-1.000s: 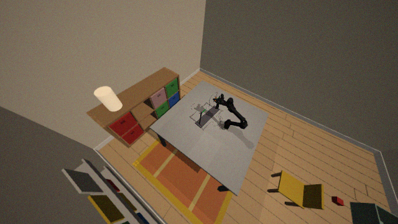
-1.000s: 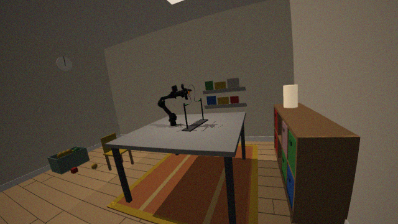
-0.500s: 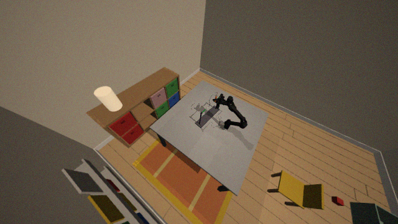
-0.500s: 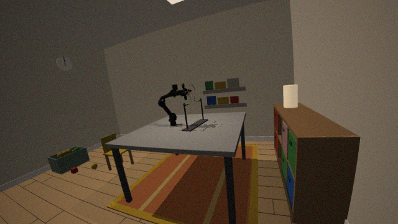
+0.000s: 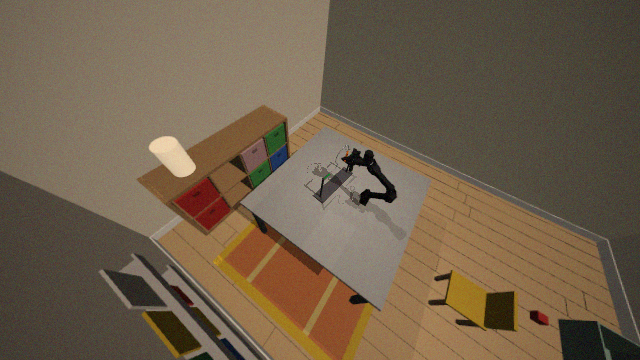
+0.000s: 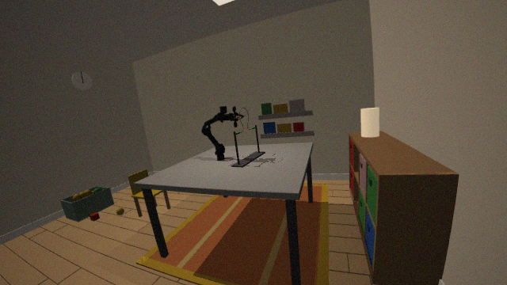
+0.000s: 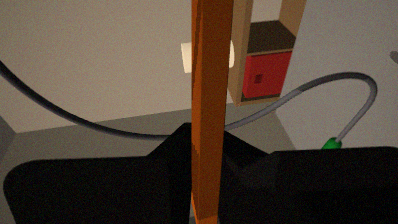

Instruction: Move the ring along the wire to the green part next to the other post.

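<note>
Grey desk (image 5: 350,235) (image 6: 222,174) first, from the top: the stand's dark base (image 5: 331,187) (image 6: 249,159) sits nearer the edge facing the cubby shelf (image 5: 215,145) (image 6: 412,158), a broad stretch of desk between it and the rug-side corner. Black arm (image 5: 382,177) (image 6: 214,136) reaches from mid-desk, fingers (image 5: 346,159) up by the stand's far end, well inside the edges, orange handle (image 5: 347,154) (image 7: 210,100) right there!

Over to the exterior: two posts (image 6: 237,148) (image 6: 257,138) rise upright, and the gripper (image 6: 241,116) is high up, near the wire (image 6: 248,115) (image 7: 115,132), above the nearer post's top. The ring itself is too small to read.

Wrist view, and look: fingers clamped on the handle, one each side, barely apart! Wire runs behind it, a green part (image 7: 332,144) at right; whether anything touches the wire, can't tell.
</note>
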`<action>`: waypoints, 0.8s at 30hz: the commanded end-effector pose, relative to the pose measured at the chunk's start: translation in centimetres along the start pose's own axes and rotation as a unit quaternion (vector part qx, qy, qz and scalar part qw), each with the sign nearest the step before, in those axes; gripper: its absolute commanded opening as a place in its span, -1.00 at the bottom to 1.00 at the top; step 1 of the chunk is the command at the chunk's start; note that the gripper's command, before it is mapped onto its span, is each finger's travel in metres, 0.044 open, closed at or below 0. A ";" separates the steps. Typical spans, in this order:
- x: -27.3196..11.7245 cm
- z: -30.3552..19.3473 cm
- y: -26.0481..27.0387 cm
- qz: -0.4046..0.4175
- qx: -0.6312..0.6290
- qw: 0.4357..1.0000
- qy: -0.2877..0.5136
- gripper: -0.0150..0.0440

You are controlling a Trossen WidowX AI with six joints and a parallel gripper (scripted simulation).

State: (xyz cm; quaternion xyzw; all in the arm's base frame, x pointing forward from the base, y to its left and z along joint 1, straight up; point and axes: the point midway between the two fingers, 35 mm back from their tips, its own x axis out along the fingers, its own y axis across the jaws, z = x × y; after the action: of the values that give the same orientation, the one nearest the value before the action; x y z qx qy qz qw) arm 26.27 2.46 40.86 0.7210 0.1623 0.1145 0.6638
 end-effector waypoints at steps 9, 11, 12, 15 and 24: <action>0.1 0.1 -0.3 -0.039 -0.066 0.997 -0.009 -1.00; 0.1 0.1 -0.4 -0.045 -0.077 0.996 -0.010 -1.00; 0.1 0.1 -0.4 -0.049 -0.083 0.995 -0.011 -1.00; 0.1 0.1 -0.5 -0.058 -0.099 0.993 -0.013 -1.00; 0.1 0.2 -0.8 -0.086 -0.148 0.985 -0.019 -1.00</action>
State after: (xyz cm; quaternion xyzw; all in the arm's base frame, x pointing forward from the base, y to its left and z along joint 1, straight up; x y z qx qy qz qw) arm 26.29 2.41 40.12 0.6155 0.1898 0.0706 0.7617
